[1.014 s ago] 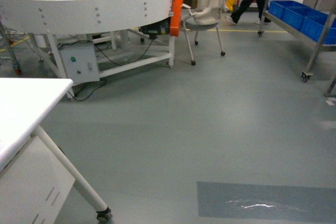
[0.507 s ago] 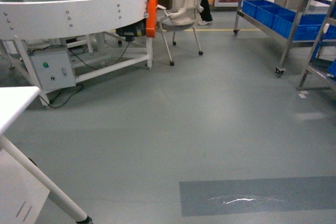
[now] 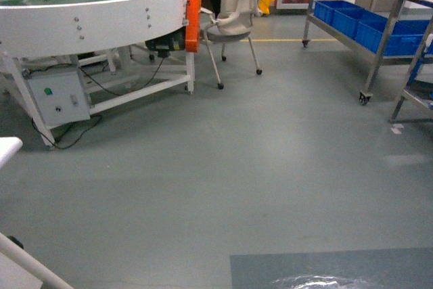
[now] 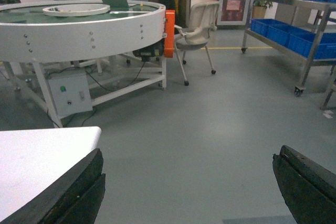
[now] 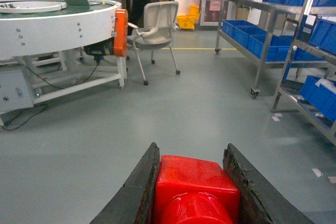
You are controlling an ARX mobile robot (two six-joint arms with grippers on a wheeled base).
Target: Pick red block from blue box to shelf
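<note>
The red block (image 5: 194, 187), glossy with a round stud facing the camera, fills the bottom of the right wrist view, and my right gripper (image 5: 191, 153) is shut on it with a dark finger on each side. In the left wrist view my left gripper (image 4: 190, 153) stands wide open over bare floor with nothing between its fingers. The shelf (image 3: 388, 35) of shiny steel posts and rails stands at the right, also as the shelf (image 5: 264, 51) ahead to the right. The blue box is out of view. Neither gripper shows in the head view.
Dark blue crates (image 3: 358, 18) sit on the shelf's lower tier. A big round white conveyor table (image 3: 101, 18) stands at the back left, a beige chair (image 3: 233, 15) beside it. A white table corner (image 4: 42, 156) is at the left. Grey floor lies between.
The head view has swung right: the white table has slid almost out at the left, the steel shelf has come further in at the right, and a walking person has moved over near the conveyor table.
</note>
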